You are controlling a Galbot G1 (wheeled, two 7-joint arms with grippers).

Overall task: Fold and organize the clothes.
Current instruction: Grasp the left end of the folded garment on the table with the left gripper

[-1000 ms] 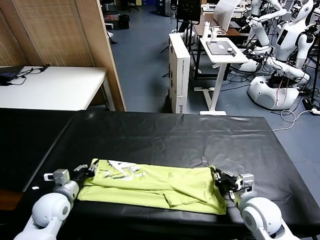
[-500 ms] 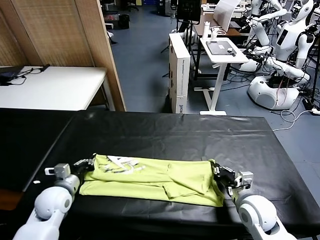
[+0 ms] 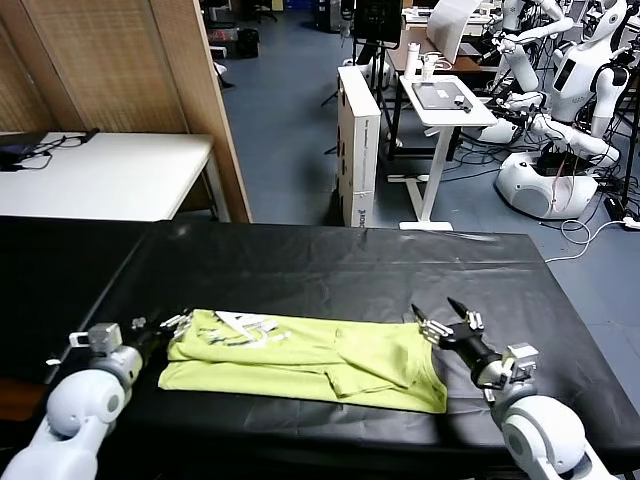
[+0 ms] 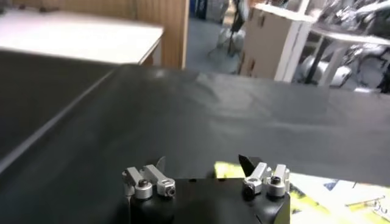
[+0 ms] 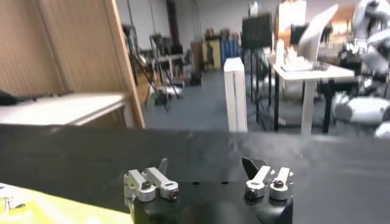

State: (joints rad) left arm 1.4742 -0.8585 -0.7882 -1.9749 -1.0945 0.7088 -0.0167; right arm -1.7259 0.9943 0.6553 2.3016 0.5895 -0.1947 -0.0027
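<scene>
The clothes are one lime yellow-green T-shirt [image 3: 300,362], lying folded into a long band on the black table [image 3: 330,270], with a white printed graphic at the left end. My left gripper [image 3: 163,325] is open just off the shirt's left end, with nothing between its fingers. My right gripper [image 3: 438,318] is open too, raised slightly above the shirt's right end. The left wrist view shows the left gripper [image 4: 203,164] open, with the shirt [image 4: 332,193] beyond it. The right wrist view shows the right gripper [image 5: 207,165] open, with the shirt [image 5: 36,210] to one side.
A white table [image 3: 100,170] and a wooden partition [image 3: 190,100] stand beyond the black table's far left. A white cabinet [image 3: 358,140], a small desk [image 3: 445,100] and other robots [image 3: 560,150] stand behind. The shirt lies close to the table's near edge.
Both grippers opened and let go of the shirt's ends. The left one drew back to the left; the right one lifted and moved right. The shirt now lies slightly farther from the near edge.
</scene>
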